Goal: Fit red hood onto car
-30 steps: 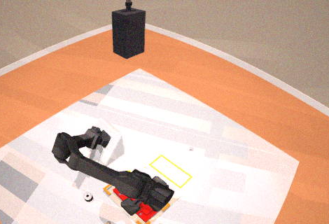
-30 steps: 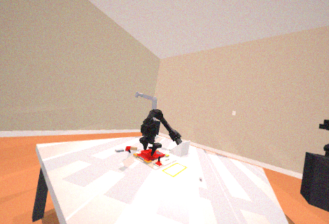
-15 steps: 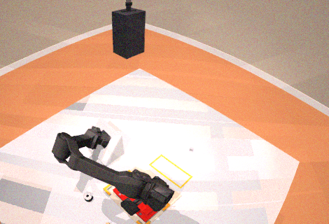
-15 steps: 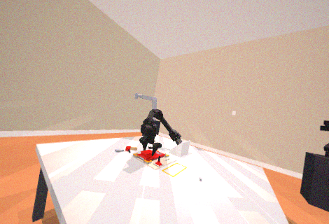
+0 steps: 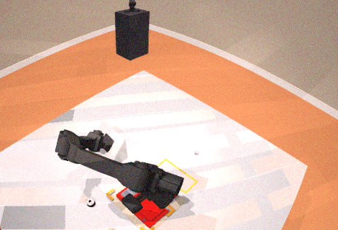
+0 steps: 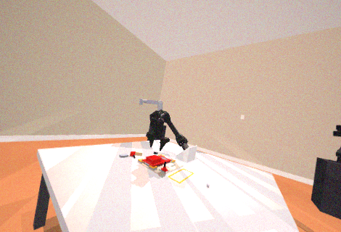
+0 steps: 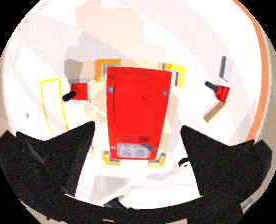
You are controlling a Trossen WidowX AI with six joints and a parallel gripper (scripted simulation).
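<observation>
The red hood [image 7: 139, 107] [image 6: 154, 159] lies over the red chassis [image 7: 139, 71] and looks level. Grey dots show near its four corners in the wrist view; whether each peg is fully through its hole is too small to tell. The engine is hidden. The chassis sits between the yellow corner brackets of the jig [image 7: 108, 63] [image 5: 110, 195]. My gripper [image 7: 139, 127] [image 6: 157, 148] is open and empty, above the hood, with one finger on each side and visible space between the fingers and the hood. In the top view my arm hides part of the car.
Small red clamps with black handles [image 7: 79, 91] [image 7: 221, 93] stand on both sides of the jig. A yellow outlined rectangle [image 7: 41, 100] [image 5: 182, 170] is on the table. A grey block [image 7: 226, 68], a tan block [image 7: 215, 112] and a small black-and-white round part [image 5: 90, 202] lie nearby.
</observation>
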